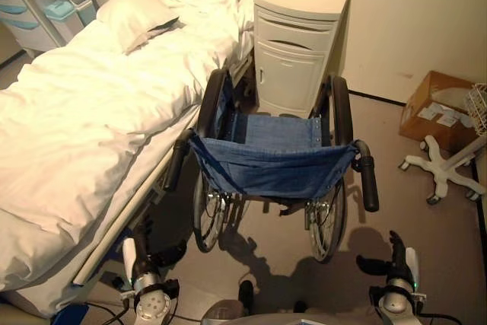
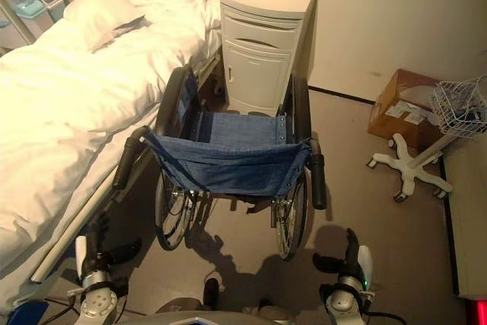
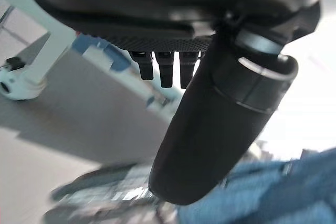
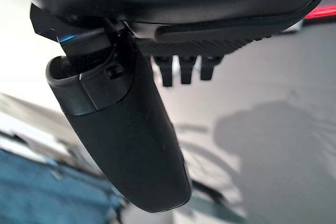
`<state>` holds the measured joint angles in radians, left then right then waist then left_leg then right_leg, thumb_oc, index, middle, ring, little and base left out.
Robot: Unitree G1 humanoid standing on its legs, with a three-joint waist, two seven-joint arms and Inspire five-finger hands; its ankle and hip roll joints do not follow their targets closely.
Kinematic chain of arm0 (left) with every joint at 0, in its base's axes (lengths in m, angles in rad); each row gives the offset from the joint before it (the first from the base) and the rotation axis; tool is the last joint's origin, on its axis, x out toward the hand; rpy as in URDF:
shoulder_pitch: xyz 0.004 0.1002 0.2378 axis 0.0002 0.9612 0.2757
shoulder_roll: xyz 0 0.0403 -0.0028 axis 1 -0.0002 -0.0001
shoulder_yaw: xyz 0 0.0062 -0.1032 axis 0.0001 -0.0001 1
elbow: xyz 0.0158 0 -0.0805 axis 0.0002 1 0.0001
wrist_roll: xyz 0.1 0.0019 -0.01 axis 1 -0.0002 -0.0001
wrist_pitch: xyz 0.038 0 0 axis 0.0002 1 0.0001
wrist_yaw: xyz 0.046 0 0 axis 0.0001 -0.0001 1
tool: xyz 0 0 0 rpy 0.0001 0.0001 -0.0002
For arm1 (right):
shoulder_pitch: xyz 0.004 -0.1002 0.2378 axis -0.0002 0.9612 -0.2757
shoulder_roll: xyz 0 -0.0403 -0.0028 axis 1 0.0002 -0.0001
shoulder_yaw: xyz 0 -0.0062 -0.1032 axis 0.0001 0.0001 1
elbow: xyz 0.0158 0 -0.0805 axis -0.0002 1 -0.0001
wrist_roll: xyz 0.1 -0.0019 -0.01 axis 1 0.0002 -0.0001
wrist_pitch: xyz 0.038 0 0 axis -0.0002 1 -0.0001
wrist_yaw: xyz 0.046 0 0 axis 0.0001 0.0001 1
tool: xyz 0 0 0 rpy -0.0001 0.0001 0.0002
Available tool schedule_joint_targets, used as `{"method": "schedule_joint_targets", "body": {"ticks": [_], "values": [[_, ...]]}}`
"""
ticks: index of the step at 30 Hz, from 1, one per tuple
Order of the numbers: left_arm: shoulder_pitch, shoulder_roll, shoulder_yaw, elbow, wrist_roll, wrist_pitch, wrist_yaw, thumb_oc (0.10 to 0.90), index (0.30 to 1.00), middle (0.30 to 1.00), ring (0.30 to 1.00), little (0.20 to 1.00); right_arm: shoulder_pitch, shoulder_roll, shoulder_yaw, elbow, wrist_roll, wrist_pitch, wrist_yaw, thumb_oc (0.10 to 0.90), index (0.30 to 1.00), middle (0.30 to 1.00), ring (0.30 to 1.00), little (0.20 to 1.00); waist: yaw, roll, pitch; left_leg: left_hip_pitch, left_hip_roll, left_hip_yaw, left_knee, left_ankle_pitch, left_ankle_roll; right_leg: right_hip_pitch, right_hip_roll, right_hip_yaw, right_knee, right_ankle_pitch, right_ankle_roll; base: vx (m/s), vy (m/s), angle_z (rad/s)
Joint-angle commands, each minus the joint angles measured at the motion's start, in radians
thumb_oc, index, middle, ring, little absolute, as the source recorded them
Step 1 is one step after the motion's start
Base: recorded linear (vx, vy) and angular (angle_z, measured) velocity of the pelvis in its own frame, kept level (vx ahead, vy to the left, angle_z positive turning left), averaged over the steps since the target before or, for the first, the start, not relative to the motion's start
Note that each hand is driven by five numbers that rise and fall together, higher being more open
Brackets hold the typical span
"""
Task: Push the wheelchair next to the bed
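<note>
A: Wheelchair (image 1: 274, 165) sits mid-frame, its side touching the bed (image 1: 84, 127), cabinet (image 1: 297, 43) just ahead.
B: Hands?
A: Left robot hand (image 1: 144, 260) and right robot hand (image 1: 396, 260) low in frame, fingers relaxed, holding nothing, apart from the handles.

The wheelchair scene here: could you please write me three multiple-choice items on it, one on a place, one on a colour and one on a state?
1. What stands straight ahead of the wheelchair?
A. a cabinet
B. a cardboard box
C. a pillow

2. What colour is the wheelchair's fabric?
A. red
B. blue
C. green

3. What are the hands doing?
A. gripping the push handles
B. hanging open, short of the handles
C. resting on the bed

Answers:
1. A, the cabinet stands against the wall just past the chair's front, with the bed on the robot's left.
2. B, the seat and back sling are blue.
3. B, the left hand and right hand hang below the handles, fingers relaxed, holding nothing.
</note>
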<state>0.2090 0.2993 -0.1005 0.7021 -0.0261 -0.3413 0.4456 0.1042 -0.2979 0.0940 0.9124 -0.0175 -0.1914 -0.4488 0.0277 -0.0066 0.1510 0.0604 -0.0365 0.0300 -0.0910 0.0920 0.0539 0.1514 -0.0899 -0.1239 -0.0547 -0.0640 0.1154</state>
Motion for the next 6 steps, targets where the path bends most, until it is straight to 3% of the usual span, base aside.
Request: {"method": "schedule_joint_targets", "body": {"ticks": [1,6], "values": [[-0.110,0.037,-0.004,0.025,0.047,-0.044,-0.036,0.800,0.900,0.900,0.900,0.900,-0.066,-0.024,0.025,0.015,0.095,-0.036,0.049,0.800,0.900,0.900,0.900,0.900,0.021,0.007,-0.016,0.054,0.020,-0.023,0.023,-0.141,-0.024,-0.070,0.006,-0.038,0.117,0.002,-0.021,0.00,0.000,0.00],[-0.127,0.010,-0.039,0.097,0.032,-0.056,-0.091,0.800,0.900,0.900,0.900,0.900,-0.076,0.015,0.046,0.054,0.137,-0.038,0.098,0.800,0.900,0.900,0.900,0.900,0.017,0.015,-0.017,0.053,0.021,-0.024,0.030,-0.142,-0.023,-0.070,0.005,-0.035,0.120,0.001,-0.023,0.00,0.000,0.00]]}}
